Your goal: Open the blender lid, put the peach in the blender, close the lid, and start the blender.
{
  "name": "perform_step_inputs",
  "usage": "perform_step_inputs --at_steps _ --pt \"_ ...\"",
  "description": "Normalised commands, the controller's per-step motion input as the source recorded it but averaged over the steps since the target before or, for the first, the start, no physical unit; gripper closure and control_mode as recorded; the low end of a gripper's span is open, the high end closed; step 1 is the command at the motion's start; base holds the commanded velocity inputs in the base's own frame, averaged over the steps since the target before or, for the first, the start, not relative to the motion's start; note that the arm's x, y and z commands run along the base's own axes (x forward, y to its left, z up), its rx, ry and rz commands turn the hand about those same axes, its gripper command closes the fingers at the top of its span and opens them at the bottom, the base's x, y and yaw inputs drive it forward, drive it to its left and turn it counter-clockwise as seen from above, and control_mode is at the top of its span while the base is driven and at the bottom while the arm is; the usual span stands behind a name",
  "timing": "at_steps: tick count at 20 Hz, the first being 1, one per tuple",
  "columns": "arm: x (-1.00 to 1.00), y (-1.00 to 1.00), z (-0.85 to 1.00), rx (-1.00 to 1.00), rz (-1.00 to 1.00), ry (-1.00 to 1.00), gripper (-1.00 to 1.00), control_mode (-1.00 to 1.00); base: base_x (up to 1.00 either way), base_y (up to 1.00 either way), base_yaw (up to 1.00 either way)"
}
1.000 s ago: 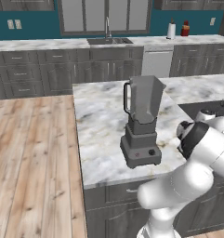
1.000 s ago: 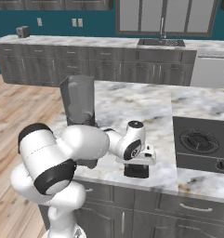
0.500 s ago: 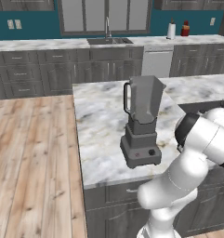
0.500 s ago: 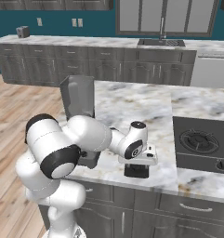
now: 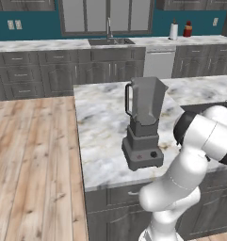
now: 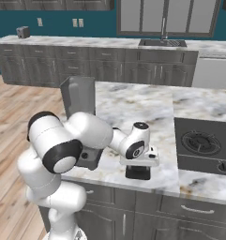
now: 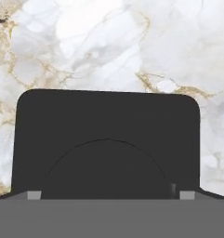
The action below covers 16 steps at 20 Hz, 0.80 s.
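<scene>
The blender (image 5: 144, 127) stood on the marble tabletop (image 5: 101, 127) at the centre of the left base view, its jar open at the rim with no cap on it. In the right base view its jar rose at centre left, and the robot's white arm hid most of the base.

The blender lid (image 7: 106, 142) lay flat on the tabletop and took up the lower middle of the hand view, a dark rounded square with a faint raised circle on it; its near edge was cut off at the bottom of the frame. In the right base view the claw (image 6: 138, 172) pointed straight down at lower centre, right over that dark cap, which could barely be told apart from the hand's own dark block.

The claw's jaws stood wide apart, about as wide as the lid. Whether the tips touched the lid's sides could not be told, as only two small grey tips showed.
</scene>
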Motion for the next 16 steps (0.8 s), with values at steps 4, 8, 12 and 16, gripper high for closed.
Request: perform_step_inputs --at_steps 4,8,12,16 --pt "0.0 0.15 0.16 0.0 0.02 -0.01 1.0 -1.0 0.0 0.0 0.0" --pt "-0.08 0.01 0.71 0.0 0.0 -0.07 1.0 -1.0 0.0 0.0 0.0" --pt "-0.19 0.03 0.9 0.0 0.0 -0.1 1.0 -1.0 0.0 0.0 0.0" --pt "-0.01 0.0 0.05 0.0 0.0 0.0 1.0 -1.0 0.0 0.0 0.0"
